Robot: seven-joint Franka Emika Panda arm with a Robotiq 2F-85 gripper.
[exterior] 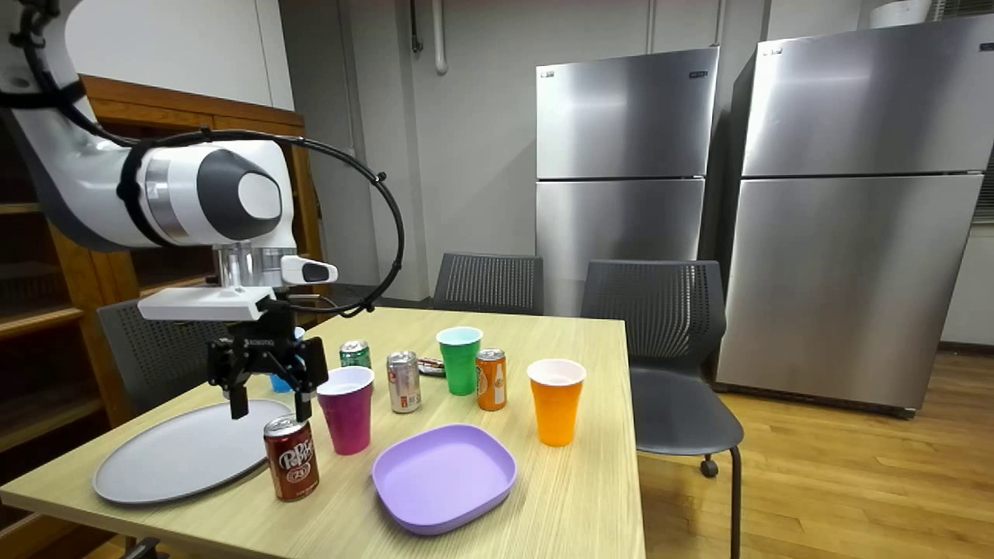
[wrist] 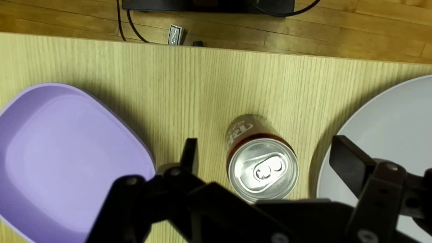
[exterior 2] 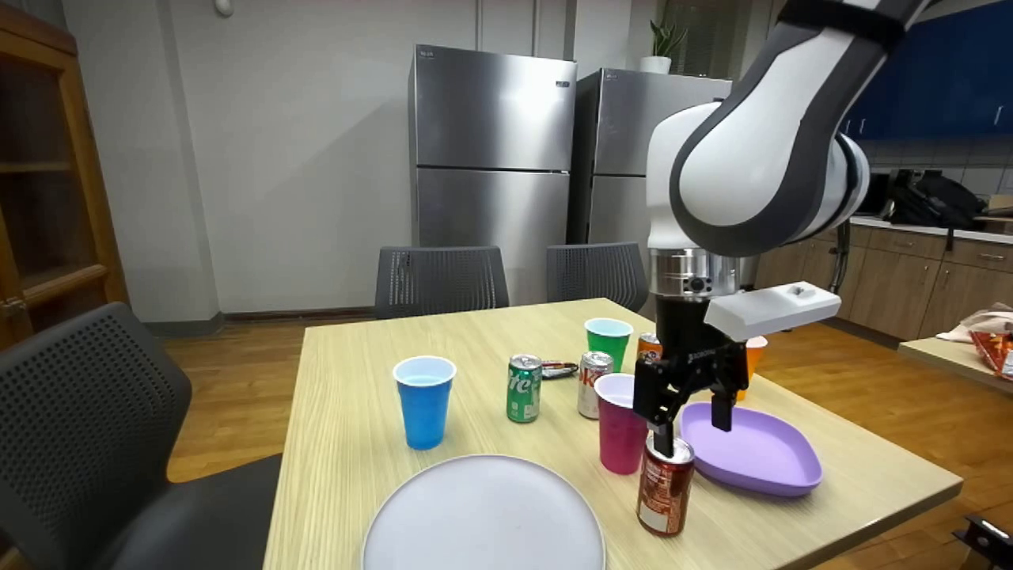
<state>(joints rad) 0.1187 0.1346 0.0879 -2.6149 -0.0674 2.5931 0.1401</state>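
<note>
Tabletop (exterior: 575,508) of pale wood carries a round grey plate (exterior 2: 483,522) and, to its right in both exterior views, a smaller lavender dish (exterior: 444,477). Over the space between these two hangs the tool (exterior: 271,412), released, its jaws spread wide, while a magenta cup (exterior: 347,415), a blue cup (exterior 2: 425,410), a green cup (exterior: 460,366) and an orange cup (exterior: 556,409) stand farther back. Among them are a green can (exterior 2: 523,392), a silver can (exterior: 404,384) and an orange can (exterior: 491,380), and nearest the tool a brown Dr Pepper can (exterior: 293,466) stands upright between plate and dish, near the fingertips (wrist: 349,165).
</note>
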